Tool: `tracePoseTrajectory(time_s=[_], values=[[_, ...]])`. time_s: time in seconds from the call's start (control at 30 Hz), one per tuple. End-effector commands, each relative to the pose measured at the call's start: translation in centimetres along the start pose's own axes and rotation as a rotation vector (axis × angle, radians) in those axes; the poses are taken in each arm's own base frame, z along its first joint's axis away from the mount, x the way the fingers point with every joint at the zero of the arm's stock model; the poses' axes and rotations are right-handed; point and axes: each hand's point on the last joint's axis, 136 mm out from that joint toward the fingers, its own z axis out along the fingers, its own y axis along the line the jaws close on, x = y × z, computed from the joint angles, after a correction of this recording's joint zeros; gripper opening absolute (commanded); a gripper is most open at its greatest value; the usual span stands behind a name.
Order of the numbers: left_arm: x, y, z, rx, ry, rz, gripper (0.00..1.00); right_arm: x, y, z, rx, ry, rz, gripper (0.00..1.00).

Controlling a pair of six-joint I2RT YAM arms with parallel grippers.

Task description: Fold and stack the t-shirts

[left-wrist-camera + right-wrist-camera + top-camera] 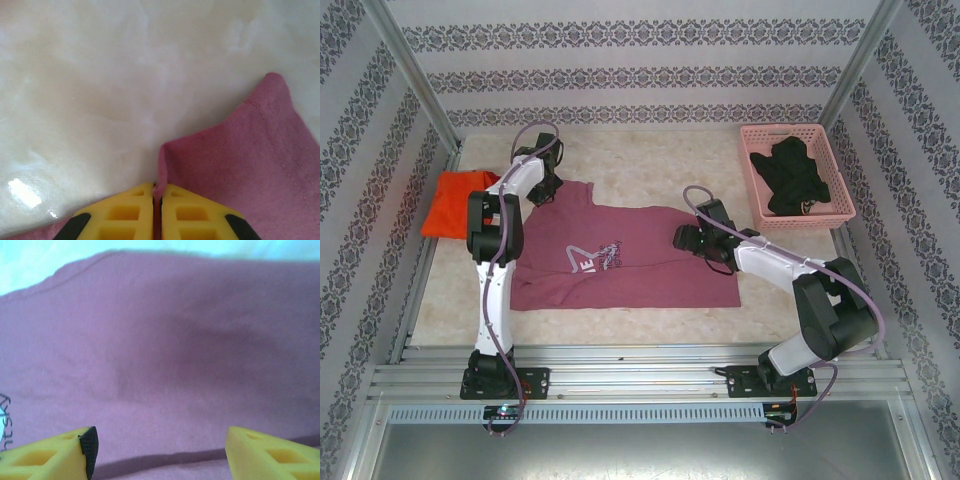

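A maroon short-sleeved cotton t-shirt [650, 265] lies spread over the middle of the pale marble-patterned table [650, 160], its chest print of white lines and lettering [592, 258] facing up. Its bottom edge runs parallel to the table's near edge. One sleeve reaches toward the far left corner, and the right side of the cloth ends well short of the table's right edge.

The left gripper [156, 192] is at that far left sleeve. Its yellow fingers [125, 215] are pressed together with a thin raised fold of the maroon cloth pinched between them. In the left wrist view the stitched hem of the sleeve runs off to the right, and bare table lies beyond it.

The right gripper [160, 436] hangs low over the right part of the same shirt, just beside its right-hand edge. Its jaws stand wide apart, with only flat maroon cloth showing between them, and a dark shadow falls on the fabric ahead. Whether the fingertips touch the cloth cannot be told.

A bright orange cloth t-shirt [455, 205] lies folded at the table's left edge, just beside the left arm and apart from the maroon one. In the far right corner stands a pink plastic latticed basket [780, 130] with a crumpled black garment [795, 180] inside it.
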Motion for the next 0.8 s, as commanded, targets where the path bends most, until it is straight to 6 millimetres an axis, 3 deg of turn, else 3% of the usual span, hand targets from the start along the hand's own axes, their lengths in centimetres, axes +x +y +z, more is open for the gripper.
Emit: tracePoseTrajectory(time_s=[0.0,0.23,0.43,0.67,0.77], values=[[2.4,2.6,1.7,-0.061,0.090,0.033,0.03,-3.2,-2.1,-0.4,0.142,-0.084,0.054,0.66],[2.1,2.2,-0.8,0.034,0.068,0.021,0.00,-7.6,-5.0,1.8,0.327,-0.136,0.150,0.56],[2.0,2.7,-2.2,0.065,0.050,0.021,0.00,-9.3,-5.5,4.8,0.379,-0.109,0.166,0.51],[2.1,3.1,-2.2,0.074,0.058,0.022,0.00,-7.6,-4.9,6.6,0.296,0.017,0.085,0.57],[2.3,3.0,-1.9,0.081,0.061,0.021,0.00,-6.0,-5.0,6.9,0.266,0.084,0.058,0.53]])
